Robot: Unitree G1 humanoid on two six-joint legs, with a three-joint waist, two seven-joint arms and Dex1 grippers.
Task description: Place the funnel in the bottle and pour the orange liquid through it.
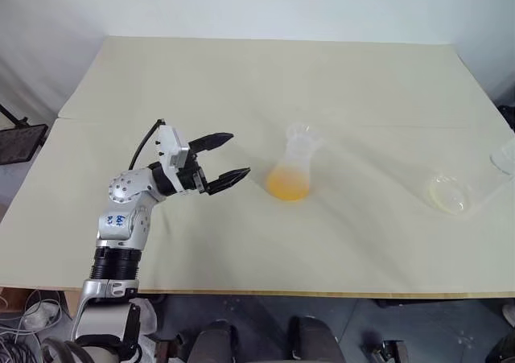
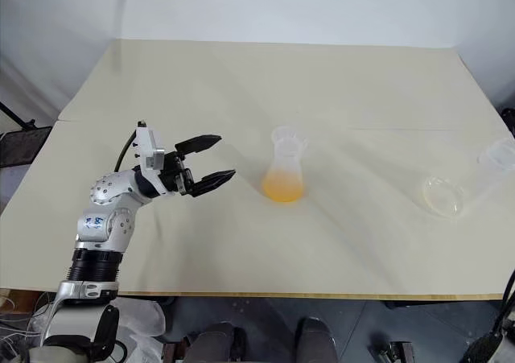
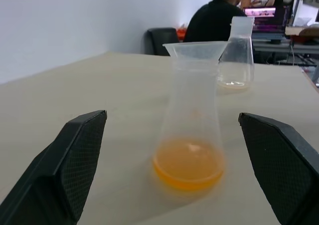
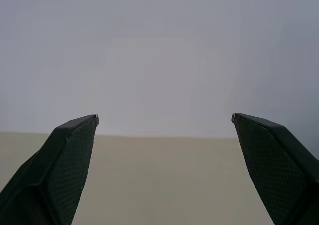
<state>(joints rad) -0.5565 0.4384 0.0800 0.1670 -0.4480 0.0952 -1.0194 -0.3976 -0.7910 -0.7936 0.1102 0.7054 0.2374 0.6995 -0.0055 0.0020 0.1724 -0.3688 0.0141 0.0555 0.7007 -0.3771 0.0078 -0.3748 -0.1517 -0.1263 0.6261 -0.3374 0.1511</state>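
1. We take the bottle (image 1: 294, 167) as our landmark: it stands upright near the middle of the table (image 1: 241, 81), a clear vessel with a wide base and a narrow neck.
2. The funnel (image 3: 195, 49) sits in the bottle's neck, its wide rim above the mouth.
3. The orange liquid (image 1: 290, 187) lies as a shallow layer in the bottle's base.
4. The left gripper (image 1: 226, 157) hovers to the bottle's left, apart from it, its jaws spread wide with nothing between them and pointing toward the bottle.
5. The right gripper (image 4: 164, 119) also has its jaws released and empty, facing the pale wall above the table's edge.
6. Well to the bottle's right, near the table's right edge, stands a clear flask (image 1: 467, 189).
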